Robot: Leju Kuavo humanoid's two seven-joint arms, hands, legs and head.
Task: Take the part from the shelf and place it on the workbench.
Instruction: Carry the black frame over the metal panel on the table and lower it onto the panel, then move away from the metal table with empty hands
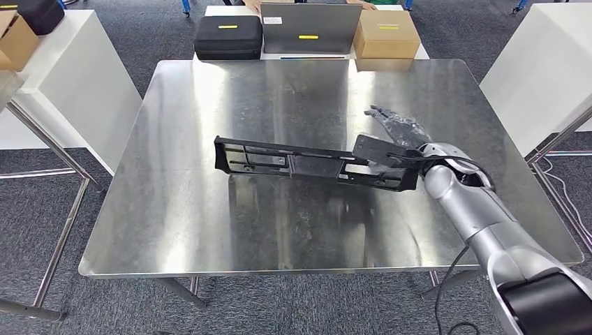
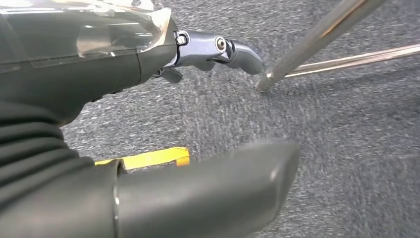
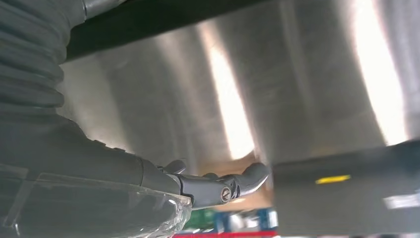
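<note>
A long black plastic part (image 1: 314,165), an openwork frame, lies lengthwise across the middle of the steel-topped workbench (image 1: 209,230); its right end sits at the robot's right hand (image 1: 398,132), and whether it rests flat on the metal or is lifted slightly I cannot tell; its reflection shows in the sheet just below it. The right hand reaches out over the bench with its dark fingers (image 1: 382,115) stretched forward and apart beyond the part; the part's end runs along the wrist and palm, so whether the hand grips it or merely lies against it I cannot tell; in the right wrist view the right hand's fingers (image 3: 247,179) show extended over the shiny bench top (image 3: 307,89), a dark bar of the part (image 3: 163,17) crossing behind the ribbed cover. The left hand (image 2: 148,148) hangs above grey carpet (image 2: 356,148) near a metal table leg (image 2: 317,39); its thumb (image 2: 208,198) and a silver finger (image 2: 223,49) stand apart with nothing between them. Beyond the far edge of the bench stand a black case (image 1: 228,36), a grey panel (image 1: 311,28) and a cardboard box (image 1: 386,33); white tables (image 1: 70,84) flank the bench on both sides.
</note>
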